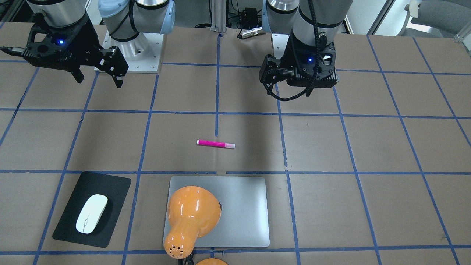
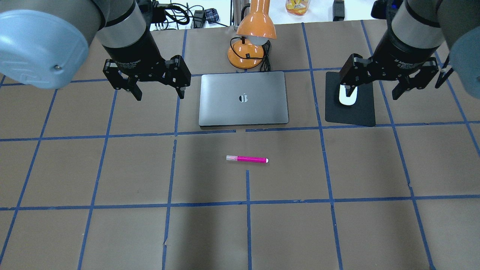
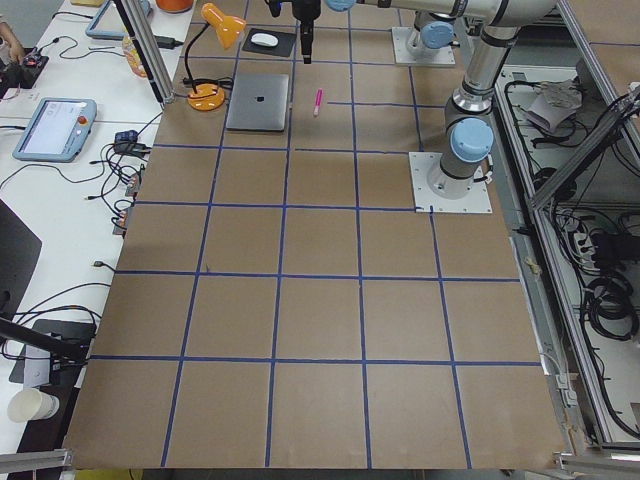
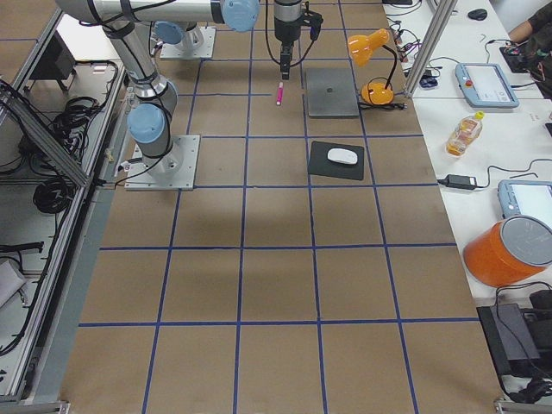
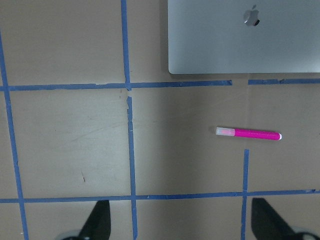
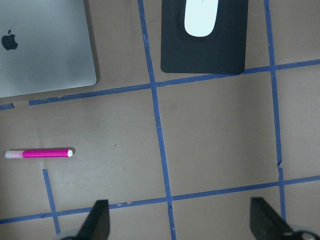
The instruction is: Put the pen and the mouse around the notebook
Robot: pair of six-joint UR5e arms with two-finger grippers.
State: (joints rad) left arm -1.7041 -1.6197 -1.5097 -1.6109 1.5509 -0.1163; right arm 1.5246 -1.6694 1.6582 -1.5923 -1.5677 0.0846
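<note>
I see both arms hanging above the surface (image 2: 75,168), the left gripper (image 2: 160,95) and the right gripper (image 2: 372,93) each spread wide and holding nothing. The pink pen (image 2: 247,159) lies flat near the silver notebook (image 2: 225,108), not touching it. The white mouse (image 2: 347,98) rests on a black mat (image 2: 352,114) on the notebook's right-arm side.

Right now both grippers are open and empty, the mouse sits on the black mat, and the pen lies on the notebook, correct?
Not quite. The pen lies on the bare table, apart from the notebook, on the side nearer the robot, as the overhead exterior view shows. The rest holds.
</note>
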